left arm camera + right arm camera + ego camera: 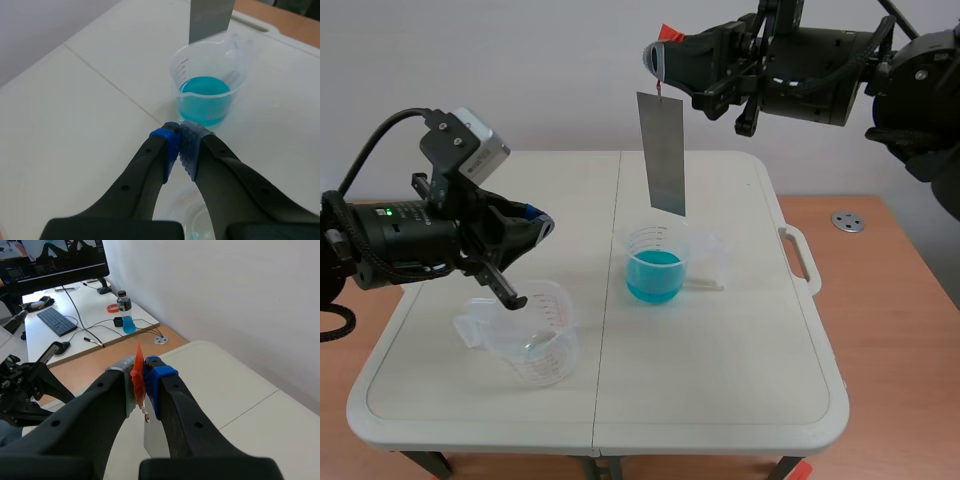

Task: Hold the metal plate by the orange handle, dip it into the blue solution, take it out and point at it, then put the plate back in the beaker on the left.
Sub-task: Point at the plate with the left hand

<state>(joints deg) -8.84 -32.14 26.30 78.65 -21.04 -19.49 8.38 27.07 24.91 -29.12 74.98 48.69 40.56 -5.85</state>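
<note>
Up high over the table [720, 400], the right gripper [658, 58] has its two fingers pinching the orange handle [138, 371], blue pad on one side and grey pad on the other, with the handle's tip poking up between them. From it the metal plate [662, 152] hangs straight down, a long grey strip, dry side facing us. Its bottom edge sits just above the cup of blue liquid [654, 266] and is not in the liquid. From the left wrist, the plate's lower end shows right behind the cup's far rim. That cup stands near the middle of the table, handle turned toward the right side. Down low on the left, the left gripper [538, 226] has its fingers pressed together on nothing, the pads meeting tip to tip and aimed toward the blue cup. Under that arm, nearer the robot, stands the empty cup [532, 340], clear plastic with its handle toward the left edge. A small round metal disc [847, 221] lies on the wooden surface beyond the table's right side.
</note>
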